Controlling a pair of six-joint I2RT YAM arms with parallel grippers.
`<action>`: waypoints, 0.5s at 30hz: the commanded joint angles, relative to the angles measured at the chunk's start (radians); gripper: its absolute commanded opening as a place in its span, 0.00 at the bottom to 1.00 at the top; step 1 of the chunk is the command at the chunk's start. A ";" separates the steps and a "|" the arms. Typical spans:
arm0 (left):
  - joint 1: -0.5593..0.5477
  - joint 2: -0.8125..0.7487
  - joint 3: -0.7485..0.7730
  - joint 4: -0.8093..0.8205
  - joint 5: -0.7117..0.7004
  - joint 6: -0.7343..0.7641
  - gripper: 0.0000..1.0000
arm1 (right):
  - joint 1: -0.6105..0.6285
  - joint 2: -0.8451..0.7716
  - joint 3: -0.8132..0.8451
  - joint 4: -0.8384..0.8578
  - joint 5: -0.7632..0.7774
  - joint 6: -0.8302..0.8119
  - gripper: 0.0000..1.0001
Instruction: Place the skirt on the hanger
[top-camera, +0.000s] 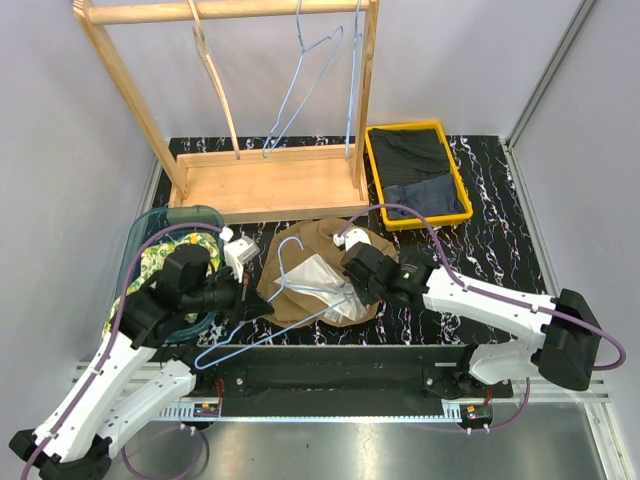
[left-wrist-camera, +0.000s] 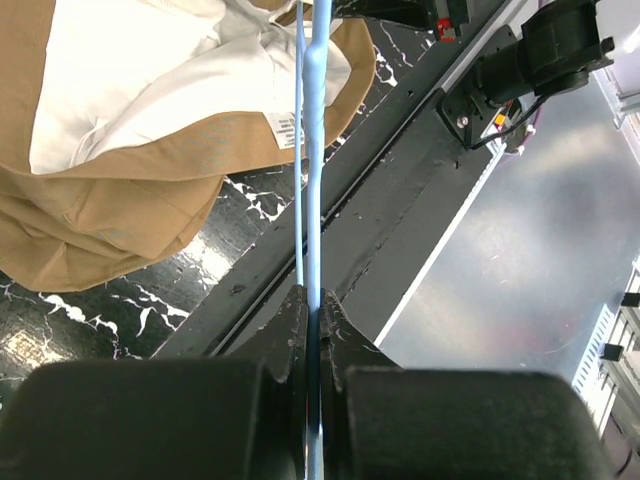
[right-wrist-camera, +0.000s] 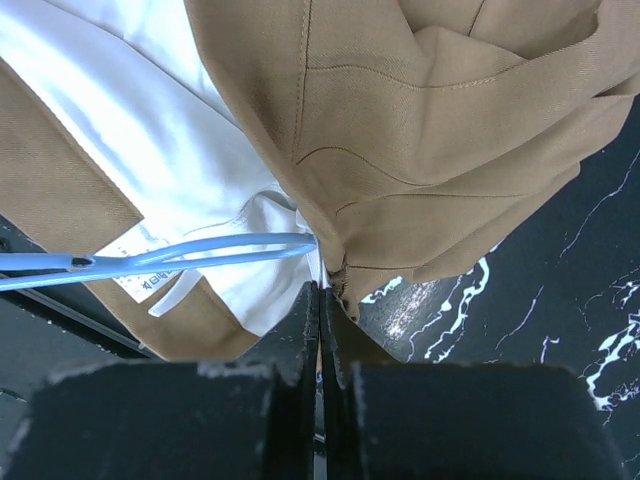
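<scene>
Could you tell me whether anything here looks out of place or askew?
The tan skirt lies bunched on the table, white lining exposed. The blue hanger, clamped in the left gripper, slants across it with just one end tucked inside, near where the right gripper pinches the fabric.

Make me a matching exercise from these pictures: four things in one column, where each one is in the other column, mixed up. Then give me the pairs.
Things
1. blue hanger
2. tan skirt
3. yellow bin
4. wooden rack

Places
A. back right of the table, dark clothes inside
B. heaped mid-table, pinched by the right end effector
C. clamped in the left end effector
D. standing at the back, left of the bin

Pairs: 1-C, 2-B, 3-A, 4-D
</scene>
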 joint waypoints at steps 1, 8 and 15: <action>-0.003 0.006 0.004 0.100 0.043 -0.037 0.00 | 0.007 -0.060 -0.004 0.012 0.002 0.029 0.00; -0.004 0.006 -0.055 0.214 0.077 -0.109 0.00 | 0.007 -0.112 -0.030 0.025 0.013 0.058 0.00; -0.004 -0.003 -0.111 0.329 0.105 -0.175 0.00 | 0.007 -0.161 -0.053 0.035 0.019 0.084 0.00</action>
